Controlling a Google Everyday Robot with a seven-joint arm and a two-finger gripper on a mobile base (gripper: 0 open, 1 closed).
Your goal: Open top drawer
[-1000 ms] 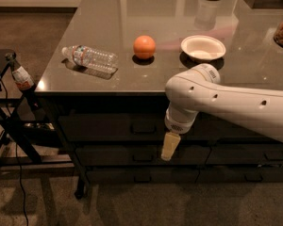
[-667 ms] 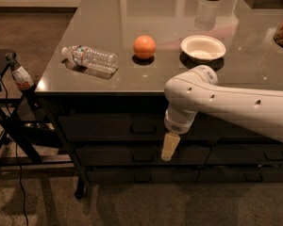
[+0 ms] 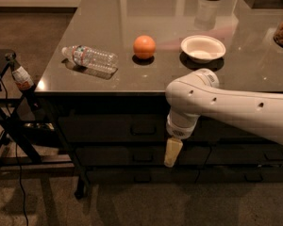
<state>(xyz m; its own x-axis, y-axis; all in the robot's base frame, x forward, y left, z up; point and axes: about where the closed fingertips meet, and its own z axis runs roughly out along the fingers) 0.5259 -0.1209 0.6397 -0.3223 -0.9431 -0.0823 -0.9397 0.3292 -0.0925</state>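
The end effector (image 3: 173, 152) hangs pointing down from the white arm (image 3: 236, 109), in front of the dark drawer stack under the desk (image 3: 108, 13). I cannot tell how far open it is, and it holds nothing visible. The top drawer (image 3: 104, 126) sits shut behind it, with its handle (image 3: 144, 131) just left of the end effector and slightly above its tip. Up on the desk, 1 orange (image 3: 144, 47) lies above and left, 1 bottle (image 3: 90, 58) farther left, and 1 bowl (image 3: 203, 48) above and right.
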